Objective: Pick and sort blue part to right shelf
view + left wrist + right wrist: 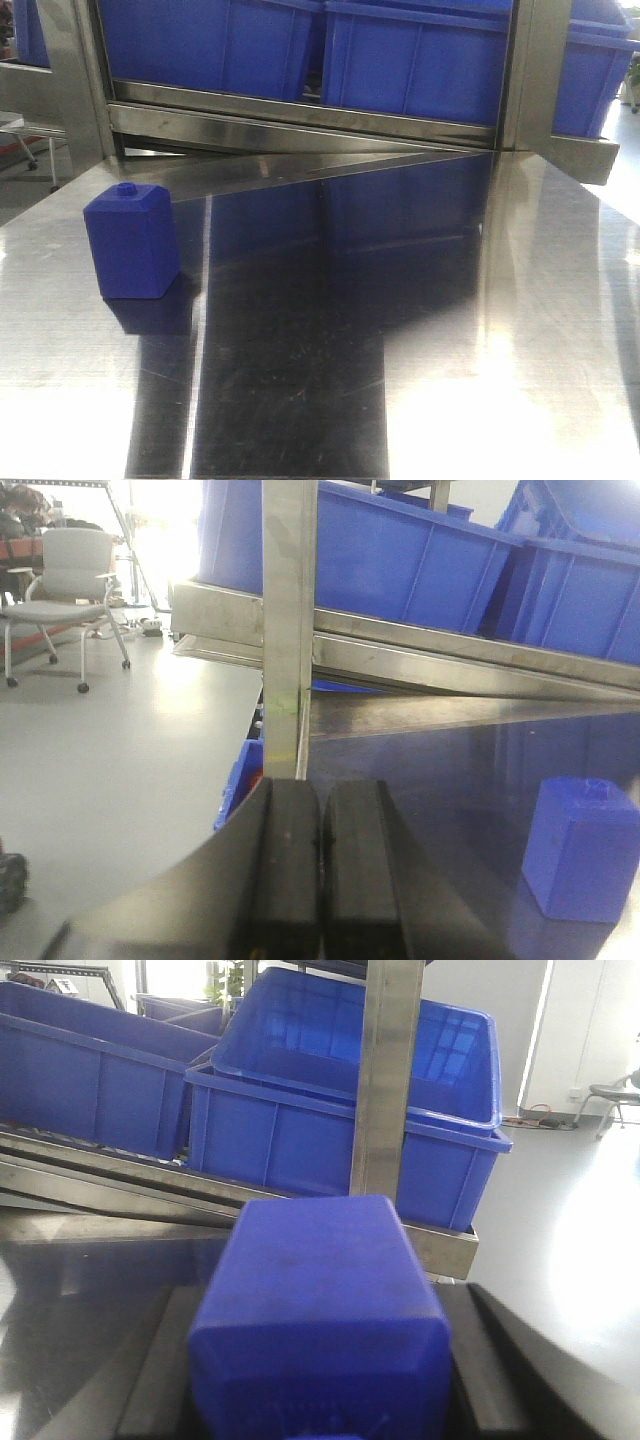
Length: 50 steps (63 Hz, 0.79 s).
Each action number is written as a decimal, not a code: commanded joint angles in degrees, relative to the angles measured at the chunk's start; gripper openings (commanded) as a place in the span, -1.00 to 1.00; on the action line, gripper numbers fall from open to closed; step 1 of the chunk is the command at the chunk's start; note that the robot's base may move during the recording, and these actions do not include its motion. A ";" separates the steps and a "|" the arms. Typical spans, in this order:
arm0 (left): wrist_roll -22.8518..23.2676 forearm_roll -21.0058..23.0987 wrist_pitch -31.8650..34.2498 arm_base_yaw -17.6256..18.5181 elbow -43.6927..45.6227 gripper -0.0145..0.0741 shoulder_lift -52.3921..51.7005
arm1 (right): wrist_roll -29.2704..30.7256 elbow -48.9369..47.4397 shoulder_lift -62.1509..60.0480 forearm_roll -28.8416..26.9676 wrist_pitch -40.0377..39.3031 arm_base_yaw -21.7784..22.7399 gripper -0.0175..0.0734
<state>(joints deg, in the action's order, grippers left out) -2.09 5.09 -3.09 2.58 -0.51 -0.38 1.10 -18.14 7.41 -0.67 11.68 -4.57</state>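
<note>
In the right wrist view my right gripper (325,1295) is shut on the blue part (320,1310). The solid-blue block lies lengthwise between the black fingers (160,1360), base pointing forward and cap end towards the camera, at the bottom edge. It is held in front of the steel shelf post (388,1080) and a blue bin (330,1110). My left gripper (320,790) is shut and empty, low over the table's left end. Neither gripper shows in the front view.
A squatter blue block with a tiny knob (132,243) stands on the steel table (450,330) at the left, also in the left wrist view (583,848). Blue bins (410,60) fill the sloped shelf behind. A shelf post (290,620) stands ahead of the left gripper. An office chair (70,580) is far left.
</note>
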 commanded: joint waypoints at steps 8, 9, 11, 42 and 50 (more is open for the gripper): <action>10.13 -1.47 1.70 1.61 3.25 -0.39 0.90 | 0.38 -1.71 0.52 -0.27 -5.18 0.29 0.34; 10.90 -1.96 1.46 1.84 3.59 -0.39 1.23 | 0.38 -1.71 0.52 -0.27 -5.18 0.29 0.34; 12.60 -3.01 1.19 2.38 4.27 -0.39 2.19 | 0.38 -1.71 0.52 -0.27 -5.18 0.29 0.34; 16.15 -10.49 0.66 16.18 22.65 -0.14 31.73 | 0.38 -1.71 0.52 -0.27 -5.18 0.29 0.34; 16.15 -11.00 0.77 20.71 27.49 0.39 39.86 | 0.38 -1.71 0.52 -0.27 -5.18 0.29 0.34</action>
<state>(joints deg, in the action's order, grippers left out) 13.42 -5.34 -6.91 20.58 22.07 34.58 1.10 -18.14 7.41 -0.67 11.68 -4.53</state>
